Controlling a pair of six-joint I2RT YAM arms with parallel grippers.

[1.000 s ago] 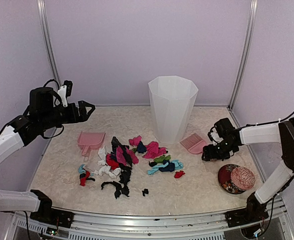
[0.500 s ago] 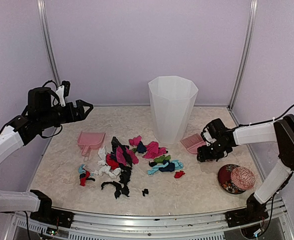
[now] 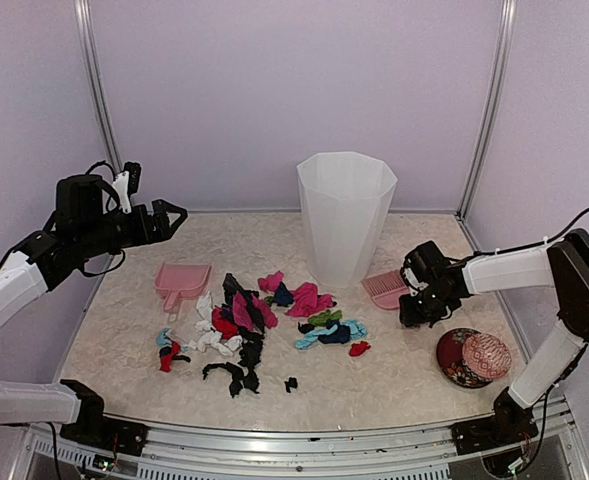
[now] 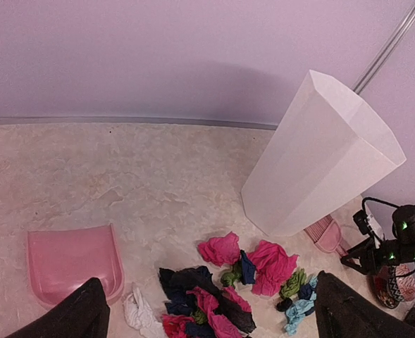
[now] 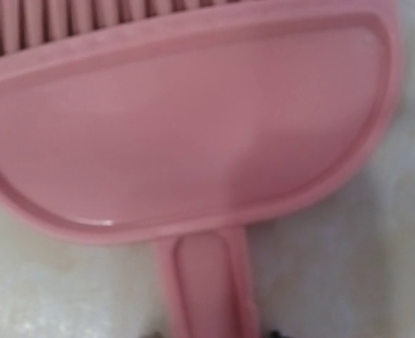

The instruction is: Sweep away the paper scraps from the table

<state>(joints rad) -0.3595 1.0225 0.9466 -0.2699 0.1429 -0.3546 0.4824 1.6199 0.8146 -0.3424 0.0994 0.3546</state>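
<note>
Looking mid-right, right gripper (image 3: 412, 308) sits over the pink brush (image 3: 382, 287) handle (image 5: 206, 282) pointing straight at it, can't tell if clamped.

One bin (image 3: 346, 215); one dustpan (image 3: 181, 280); one brush (image 3: 386, 287); one red dish (image 3: 472, 357); paper scraps (image 3: 244, 315) too many to count.

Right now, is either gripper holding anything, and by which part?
Left gripper is open, holding nothing. Right gripper sits at the handle of the pink brush; whether it grips it cannot be told.
</note>
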